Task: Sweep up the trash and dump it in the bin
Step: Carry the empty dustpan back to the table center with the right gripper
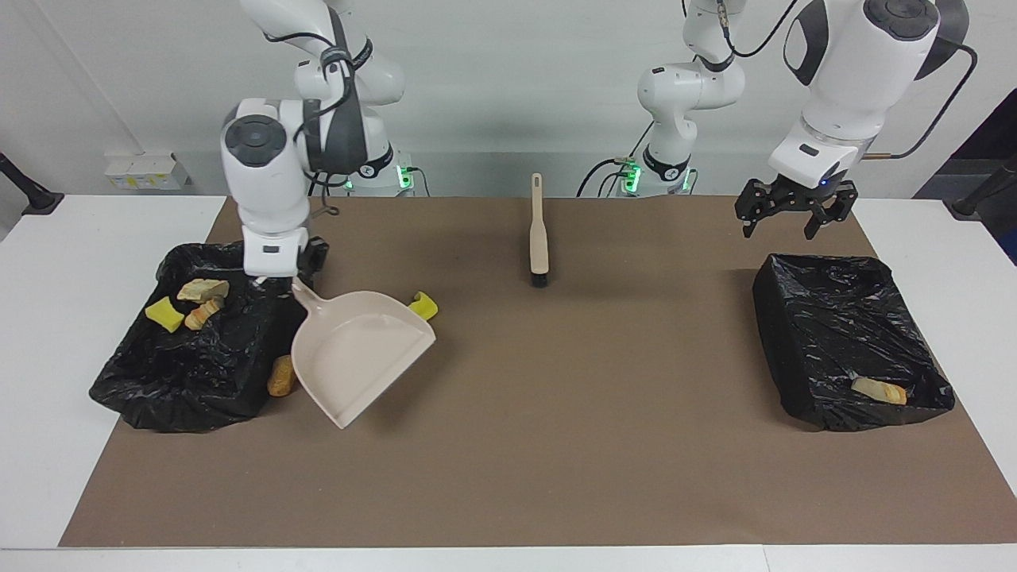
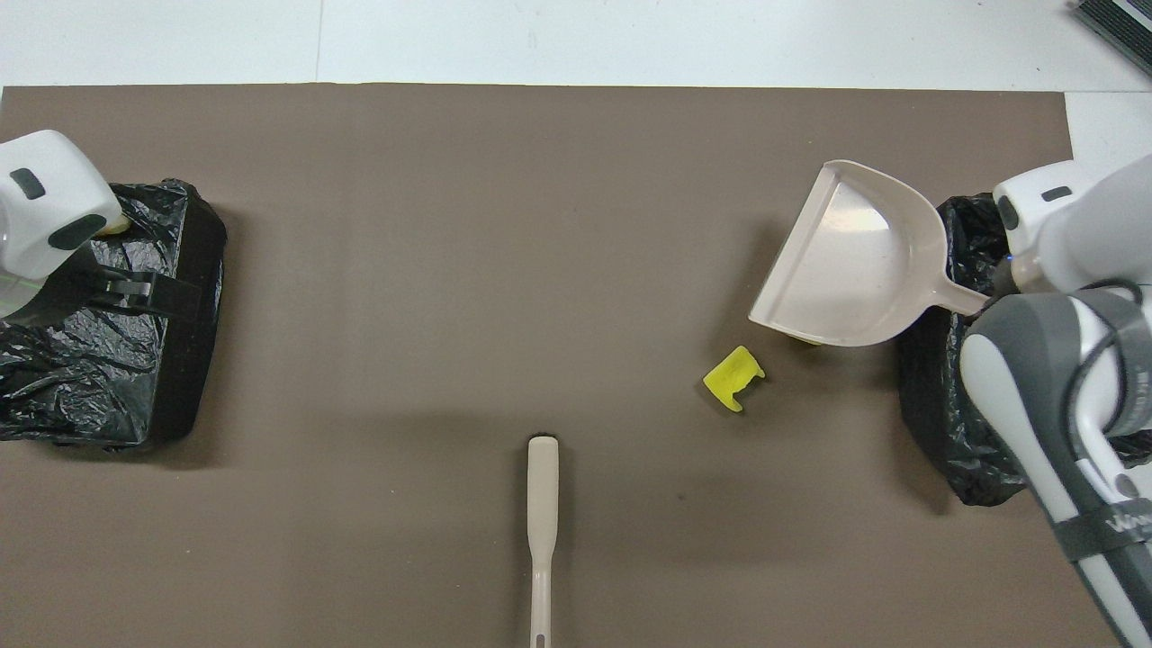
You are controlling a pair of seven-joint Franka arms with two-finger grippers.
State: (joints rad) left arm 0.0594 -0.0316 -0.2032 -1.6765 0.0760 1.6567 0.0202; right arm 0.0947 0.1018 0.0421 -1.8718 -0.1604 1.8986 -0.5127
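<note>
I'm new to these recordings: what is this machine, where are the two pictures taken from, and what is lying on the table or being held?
Two white robot arms work at a table covered by a brown mat. One picture faces the arms from across the table; the other looks down from above their end.

The right gripper is shut on the handle of a beige dustpan, held over the mat beside a black-lined bin containing scraps. The left gripper hangs open above a second bin, waiting.

On the mat lie a brush, a yellow sponge piece and a brown lump.
</note>
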